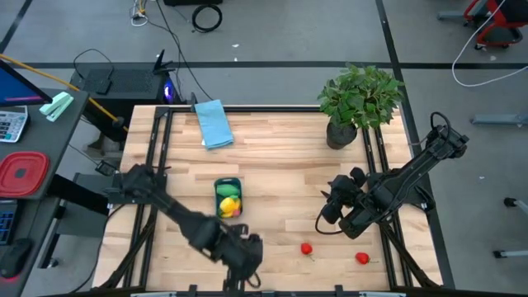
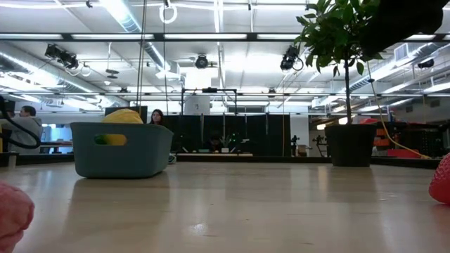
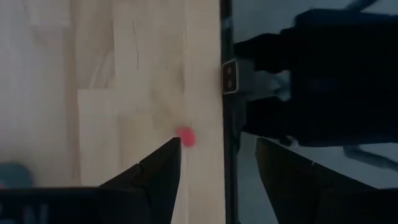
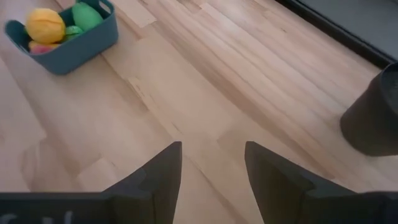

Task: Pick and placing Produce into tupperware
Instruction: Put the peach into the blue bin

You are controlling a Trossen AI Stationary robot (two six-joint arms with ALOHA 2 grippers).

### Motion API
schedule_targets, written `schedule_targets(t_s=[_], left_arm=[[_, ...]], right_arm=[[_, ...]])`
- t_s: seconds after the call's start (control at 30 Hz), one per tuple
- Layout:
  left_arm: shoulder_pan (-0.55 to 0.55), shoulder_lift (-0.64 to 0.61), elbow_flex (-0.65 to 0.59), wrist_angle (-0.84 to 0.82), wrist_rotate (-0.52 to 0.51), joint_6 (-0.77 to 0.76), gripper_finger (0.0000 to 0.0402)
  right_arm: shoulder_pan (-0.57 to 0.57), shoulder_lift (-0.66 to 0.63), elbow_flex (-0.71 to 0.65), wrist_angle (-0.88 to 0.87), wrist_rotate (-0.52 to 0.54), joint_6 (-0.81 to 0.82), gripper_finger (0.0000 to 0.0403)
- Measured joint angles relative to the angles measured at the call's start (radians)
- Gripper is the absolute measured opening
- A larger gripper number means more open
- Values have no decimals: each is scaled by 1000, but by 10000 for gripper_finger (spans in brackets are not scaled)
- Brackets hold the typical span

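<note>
Red produce [image 1: 306, 247] — beside left gripper [image 1: 250, 262].

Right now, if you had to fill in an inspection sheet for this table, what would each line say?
Surface: light wooden table, dry and unmarked as far as seen.
Job's things: teal tupperware holds yellow and green produce; three small red pieces lie loose near the front edge.
Clutter: folded light blue cloth and potted plant at the back.
Grippers: left gripper open, empty, over the front edge; right gripper open, empty, above bare wood.
Cables: coils and leads on the floor behind the table.
Surroundings: red container on a side desk; people far off.
</note>
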State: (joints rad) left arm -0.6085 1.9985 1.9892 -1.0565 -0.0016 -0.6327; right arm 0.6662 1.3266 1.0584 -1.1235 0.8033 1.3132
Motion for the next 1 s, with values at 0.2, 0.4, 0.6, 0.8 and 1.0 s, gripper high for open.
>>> schedule_targets(t_s=[0.2,0.4,0.6,0.8,1.0], left_arm=[[-43,92,0,-8,-29,-103,209],[-48,173,-1,-19,-62,-93,217],[-48,257,-1,-14,-57,-58,227],[-58,312,-1,-4,-29,-63,229],[-69,319,-1,8,-28,-63,229]], right_arm=[[0,0,0,74,2,2,185],[0,0,0,127,-2,2,185],[0,0,0,154,-20,3,185],[0,0,0,176,-20,5,185],[0,0,0,207,-20,5,185]])
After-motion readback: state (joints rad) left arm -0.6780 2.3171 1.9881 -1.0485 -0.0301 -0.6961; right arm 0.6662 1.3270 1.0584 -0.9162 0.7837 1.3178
